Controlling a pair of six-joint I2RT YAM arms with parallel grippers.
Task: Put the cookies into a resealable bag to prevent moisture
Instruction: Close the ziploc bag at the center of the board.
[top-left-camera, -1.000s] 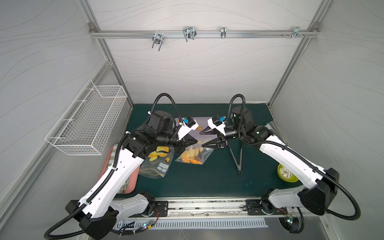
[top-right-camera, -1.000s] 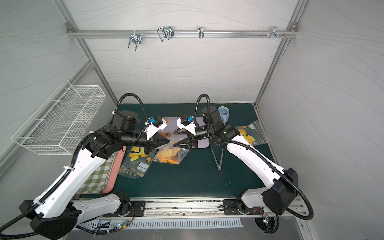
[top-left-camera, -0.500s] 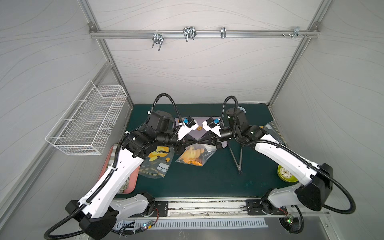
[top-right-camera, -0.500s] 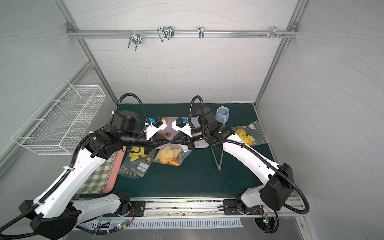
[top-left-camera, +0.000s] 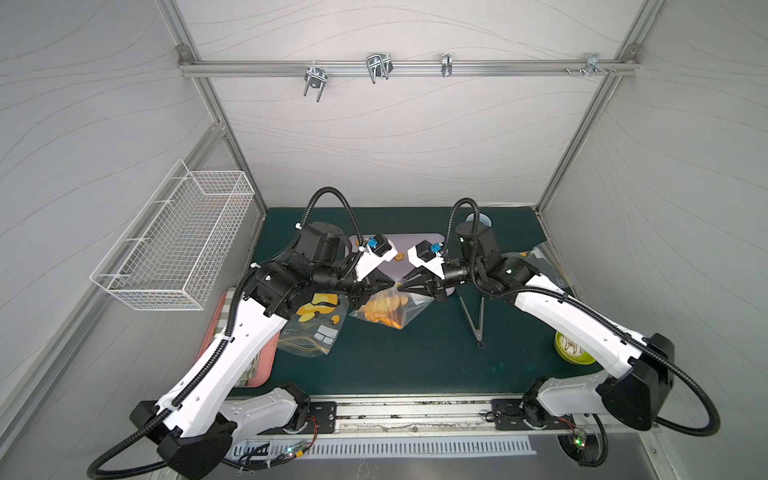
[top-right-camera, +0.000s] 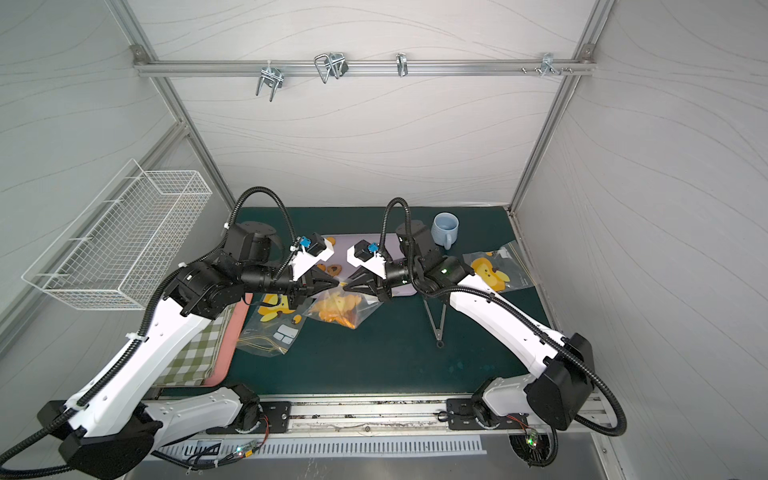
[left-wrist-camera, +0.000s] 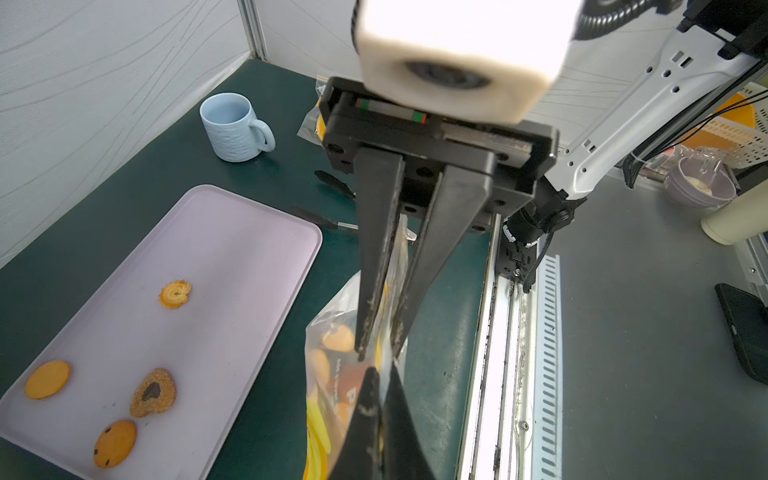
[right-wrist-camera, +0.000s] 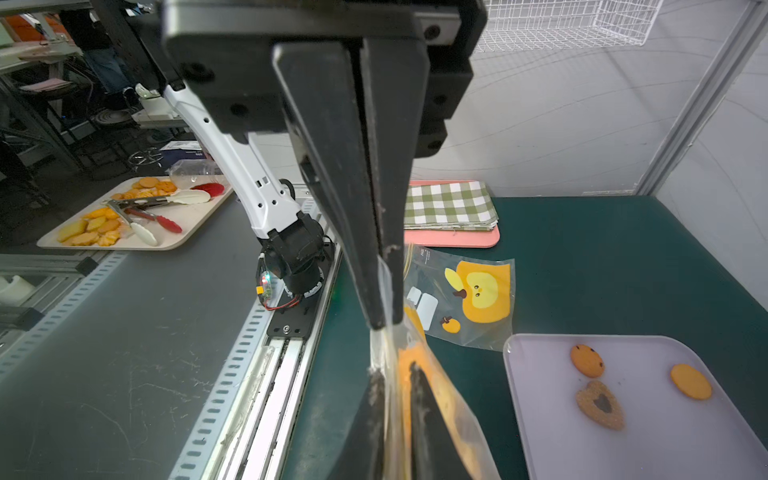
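Wide view first: the green table (top-left-camera: 415, 361), with the lilac tray (left-wrist-camera: 232, 249) lying just beyond the jaws, nearly cleared. The resealable bag (top-left-camera: 388, 309) hangs straight below the jaws, its bottom clear of the mat. It carries the bulk of the cookies (top-right-camera: 336, 311), an orange heap against the film. The left gripper (top-left-camera: 390, 284) and the right gripper (top-left-camera: 401, 286) meet tip to tip above it. Only the left is clamped tight on the bag's top edge; the right's fingers are still a little apart, with the film loose between them in both wrist views.

Four pieces lie out on the tray, past the jaws: heart cookie (left-wrist-camera: 153, 392), chip cookie (left-wrist-camera: 115, 443), plain round cookie (left-wrist-camera: 48, 379) and swirl cookie (left-wrist-camera: 175, 294). By my reckoning most of the loading is done, and those four and the seal are left. Whether the strip is pressed closed anywhere, I cannot tell.

Now the room to move. There is open mat on the near side of the jaws, toward the rail, so that looks the freest way to swing the bag. On the far side the tray's rim sits close beside the hanging film. A printed bag (top-left-camera: 316, 320) lies flat behind the left jaws, under that arm. The tongs (top-left-camera: 473, 316) lie behind the right jaws, below that wrist, and the mug (top-right-camera: 444, 230) stands well beyond them. Between the two sets of tips there is almost no gap, so I'd judge any slide along the edge must go outward.
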